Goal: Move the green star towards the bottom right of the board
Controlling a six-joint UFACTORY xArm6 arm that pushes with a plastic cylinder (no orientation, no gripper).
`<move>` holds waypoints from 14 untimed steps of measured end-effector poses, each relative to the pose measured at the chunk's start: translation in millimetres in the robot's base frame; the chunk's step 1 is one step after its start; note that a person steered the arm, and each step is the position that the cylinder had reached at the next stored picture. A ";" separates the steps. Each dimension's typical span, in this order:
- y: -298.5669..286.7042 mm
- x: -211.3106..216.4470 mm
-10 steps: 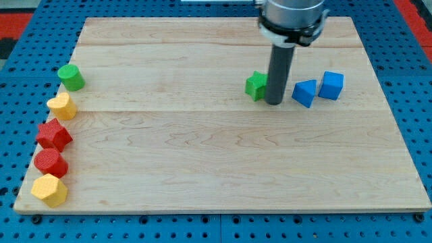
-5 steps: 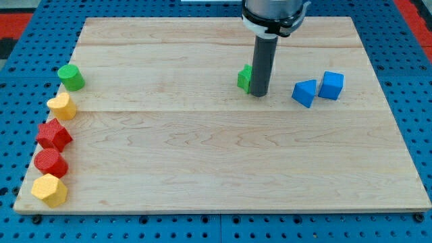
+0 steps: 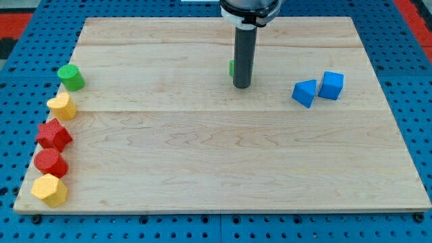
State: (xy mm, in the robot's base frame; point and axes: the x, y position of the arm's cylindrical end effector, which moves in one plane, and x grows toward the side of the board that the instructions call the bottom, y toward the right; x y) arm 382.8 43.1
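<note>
Rod end first: my tip (image 3: 241, 86) rests on the wooden board (image 3: 216, 169), in its upper half and a little to the view's right of centre. There is no hand or jaw on this arm, only the straight dark rod, so nothing is gripped or held. The green star (image 3: 231, 68) sits just behind my tip, towards the view's top and slightly to the view's left; the rod covers nearly all of it, leaving only a thin green sliver along the rod's left edge, so I cannot tell whether the two touch. To the view's right of my tip, well apart from it and at about the same level, lie a blue triangular block (image 3: 304, 92) and, just beyond it, a blue cube (image 3: 331, 85); these two stand close beside each other. Far to the view's left of my tip, a column of blocks runs down the board's left edge: a green cylinder (image 3: 70, 77) at about the tip's level, then below it a yellow block (image 3: 61, 106) of unclear shape, a red star-like block (image 3: 53, 135), a red cylinder (image 3: 50, 163), and a yellow hexagonal block (image 3: 49, 190) nearest the view's bottom left corner. The board lies on a blue perforated surface (image 3: 27, 74).
</note>
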 end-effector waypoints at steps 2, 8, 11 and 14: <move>1.2 -3.3; -73.5 -82.1; -315.3 -49.8; -233.3 -43.1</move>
State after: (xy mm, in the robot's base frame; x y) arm 339.7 -190.3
